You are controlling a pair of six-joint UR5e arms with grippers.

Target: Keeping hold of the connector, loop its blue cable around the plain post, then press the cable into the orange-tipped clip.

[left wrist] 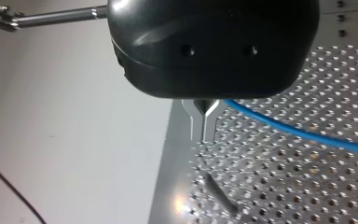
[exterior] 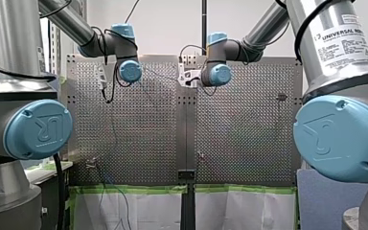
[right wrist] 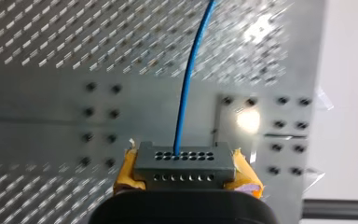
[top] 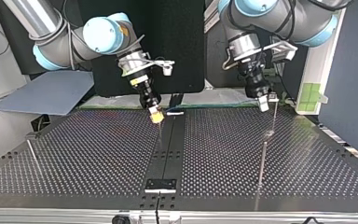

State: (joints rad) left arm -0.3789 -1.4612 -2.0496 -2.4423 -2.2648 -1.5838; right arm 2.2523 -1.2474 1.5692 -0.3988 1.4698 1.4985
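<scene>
The grey connector [right wrist: 182,163], with two rows of holes, sits clamped between the right gripper [right wrist: 184,173]'s yellow pads [right wrist: 127,175]. Its blue cable [right wrist: 189,79] runs ahead over the perforated table [right wrist: 37,121]. Farther off, it passes the left gripper [left wrist: 204,127], whose fingers are drawn together.

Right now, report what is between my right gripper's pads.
A grey connector, clamped by the right gripper's yellow pads, with the blue cable leaving one hole. The gripper's black body hides its back end.
</scene>
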